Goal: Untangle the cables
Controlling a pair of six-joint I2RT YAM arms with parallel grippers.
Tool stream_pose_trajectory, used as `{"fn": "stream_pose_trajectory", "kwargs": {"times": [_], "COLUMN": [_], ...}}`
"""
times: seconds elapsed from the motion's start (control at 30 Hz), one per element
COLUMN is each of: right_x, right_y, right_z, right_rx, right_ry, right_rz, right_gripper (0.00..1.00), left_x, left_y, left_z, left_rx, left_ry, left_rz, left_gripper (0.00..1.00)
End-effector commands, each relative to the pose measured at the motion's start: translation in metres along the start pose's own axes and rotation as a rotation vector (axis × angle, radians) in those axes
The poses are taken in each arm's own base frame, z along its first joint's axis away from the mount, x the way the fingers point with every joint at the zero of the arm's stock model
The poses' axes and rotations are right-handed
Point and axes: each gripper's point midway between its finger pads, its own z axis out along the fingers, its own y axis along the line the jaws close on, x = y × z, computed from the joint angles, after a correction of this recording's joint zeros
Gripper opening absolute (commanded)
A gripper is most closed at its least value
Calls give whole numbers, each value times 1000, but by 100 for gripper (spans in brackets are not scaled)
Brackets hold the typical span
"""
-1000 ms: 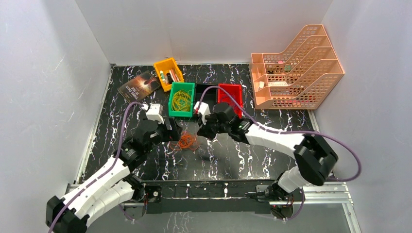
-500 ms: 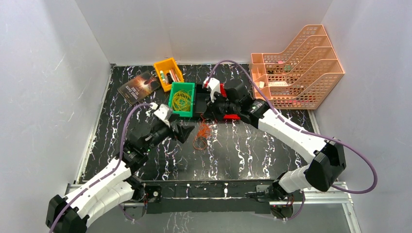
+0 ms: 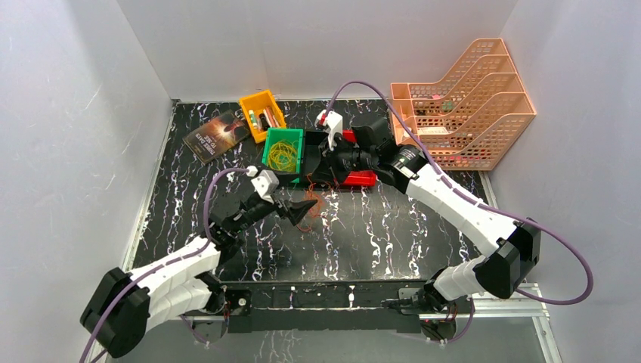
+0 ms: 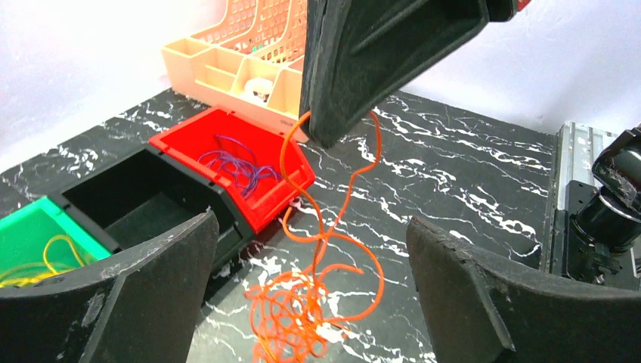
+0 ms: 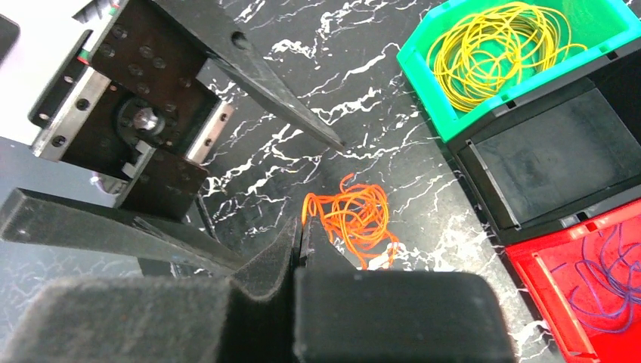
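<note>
The right hand (image 5: 298, 249) reaches in from 3 o'clock, raised and clenched on one strand of the orange cables (image 5: 355, 215), whose tangle lies mid-bench (image 3: 393, 234). The left hand (image 3: 305, 210), released wide, tilts at the tangle's 8 o'clock. At its 12 o'clock stand the green bin (image 3: 269, 161), black bin (image 5: 544, 166) and red bin (image 4: 272, 193); the book (image 3: 216, 134) at 10 o'clock has a title too small to read.

Across the rear of the table (image 3: 401, 234), the green bin (image 3: 281, 177), black bin (image 4: 143, 200) and red bin (image 4: 280, 197) form a barrier row. The file rack (image 3: 469, 113) fills the right rear corner. A book (image 3: 218, 134) and an orange-yellow bin (image 3: 246, 110) occupy the left rear. The right tool (image 4: 332, 132), clamped on the orange cable (image 4: 291, 314), hangs ahead of the left tool's (image 3: 305, 210) spread opening. The near right table surface is open.
</note>
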Motion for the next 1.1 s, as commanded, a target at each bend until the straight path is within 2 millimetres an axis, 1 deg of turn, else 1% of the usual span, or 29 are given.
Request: {"fn": "stream_pose_trajectory", "kwargs": {"times": [0.0,0.1,0.2,0.27,0.33,0.37,0.43,0.5,0.6,0.63,0.73,0.77,0.83,0.93,1.07], "right_x": [-33,-39,-45,-48,-53,-56,-62,-69,-79,-84,-98,-102,-111,-125,-142], "right_y": [20,26,29,31,35,36,39,43,49,52,63,67,74,81,90], "right_z": [-13,-15,-16,-17,-19,-21,-26,-32,-42,-46,-60,-65,-78,-96,-124], "right_rx": [-66,-94,-104,-113,-123,-124,-129,-133,-141,-146,-171,-178,-186,-177,-146], "right_ry": [-76,-92,-112,-118,-129,-138,-161,-182,-210,-222,-265,-278,-311,-365,-441], "right_rz": [-3,-2,1,0,-5,-8,-12,-18,-30,-36,-63,-73,-100,-131,-178], "right_gripper": [0,0,0,0,0,0,0,0,0,0,0,0,0,0,0], "left_x": [-45,-44,-36,-25,-10,-2,15,26,45,50,67,73,84,95,104], "left_y": [-13,-21,-37,-46,-46,-42,-39,-36,-28,-26,-22,-21,-21,-20,-21], "left_z": [19,26,33,38,41,42,41,40,39,39,38,37,36,33,30], "left_rx": [106,159,252,295,282,258,236,215,165,153,129,125,118,103,104], "left_ry": [-148,-160,-137,-110,-80,-62,-26,0,43,57,98,112,141,168,192], "left_rz": [99,78,51,35,20,12,3,-12,-34,-38,-53,-61,-80,-104,-116], "left_gripper": [94,94,92,89,85,82,69,60,51,46,20,14,11,11,12]}}
